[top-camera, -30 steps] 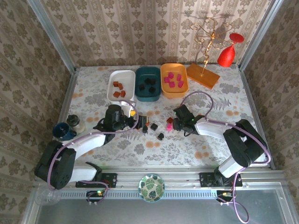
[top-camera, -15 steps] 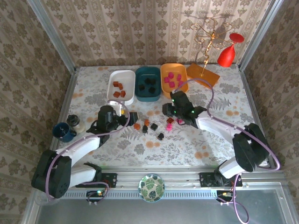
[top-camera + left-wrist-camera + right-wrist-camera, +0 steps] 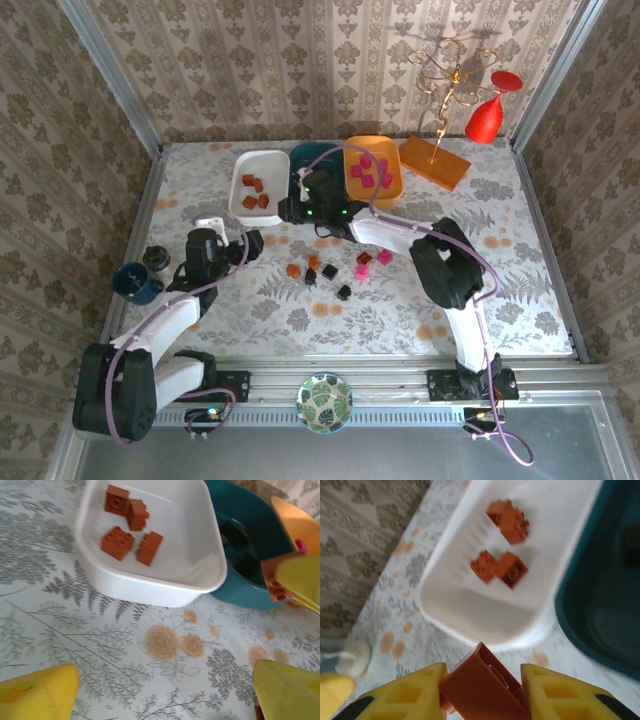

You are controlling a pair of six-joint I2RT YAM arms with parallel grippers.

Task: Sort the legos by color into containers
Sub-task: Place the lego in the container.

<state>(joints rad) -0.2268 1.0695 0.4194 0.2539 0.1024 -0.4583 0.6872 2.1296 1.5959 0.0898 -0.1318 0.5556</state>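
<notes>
- Step in hand: delivery of a brown-orange brick (image 3: 481, 680) to the white tub (image 3: 460, 607); the right gripper (image 3: 482, 694) pinches it between its yellow fingers, short of the tub's near rim.
- Relative position, right wrist view: white tub at 12 o'clock of the gripper; dark teal tub (image 3: 600, 610) at 2 o'clock; four sorted brown-orange bricks (image 3: 127, 530) lie inside the white tub.
- Next move, as judged: advance toward 12 o'clock until the brick clears the rim, then part the fingers; an early release would likely drop it on the table.
- Left gripper (image 3: 162, 692): fingers spread, nothing between them; white tub at 12 o'clock.
- Loose legos (image 3: 330, 270): on the table, at 5 o'clock of the right gripper in the top view.
</notes>
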